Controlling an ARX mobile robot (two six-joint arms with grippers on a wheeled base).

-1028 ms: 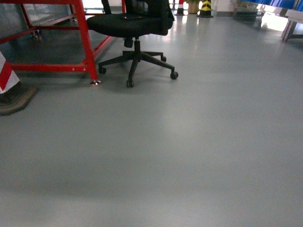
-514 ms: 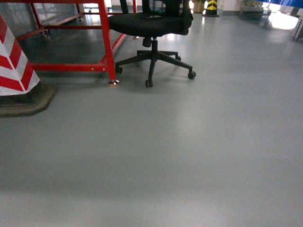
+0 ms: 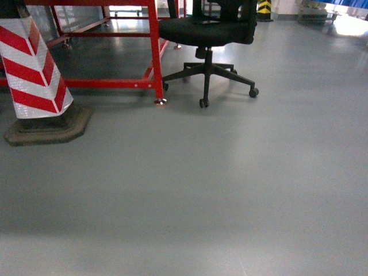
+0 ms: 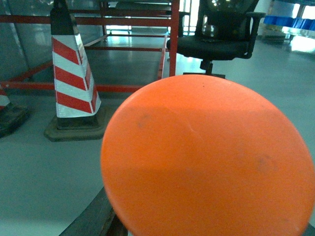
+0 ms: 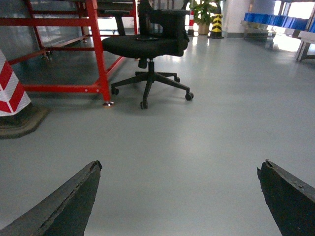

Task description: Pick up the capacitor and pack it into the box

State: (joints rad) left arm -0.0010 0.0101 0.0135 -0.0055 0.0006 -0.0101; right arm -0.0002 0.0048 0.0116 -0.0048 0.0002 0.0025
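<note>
Grey, glossy floor [image 3: 230,190] fills most of the head view, running from the near edge to the far wall with soft reflections of the lights on it. At the far left a red-and-white striped cone [image 3: 35,66] stands upright on a dark, flat octagonal base. Just beyond it, a red metal frame [image 3: 154,52] rises out of view, one of its legs ending in a small foot on the floor. To the right of that leg stands a black office chair [image 3: 210,34] on a five-arm wheeled base, its seat near the top of the view.

In the left wrist view a bright orange round face, the end of the capacitor [image 4: 209,157], sits very close to the lens and covers the lower right of the picture. The left tool's fingers are barely seen, only a dark edge at the bottom, but they are most likely clamped on it. The cone, the frame and the chair lie behind.

In the right wrist view the right tool [image 5: 182,196] has its two dark fingers [image 5: 69,201] spread wide apart at the lower corners, with only bare floor between them. Far off, a potted plant [image 5: 203,14] and a yellow-and-black bollard [image 5: 215,22] stand by the wall.

The box is not in any view.
</note>
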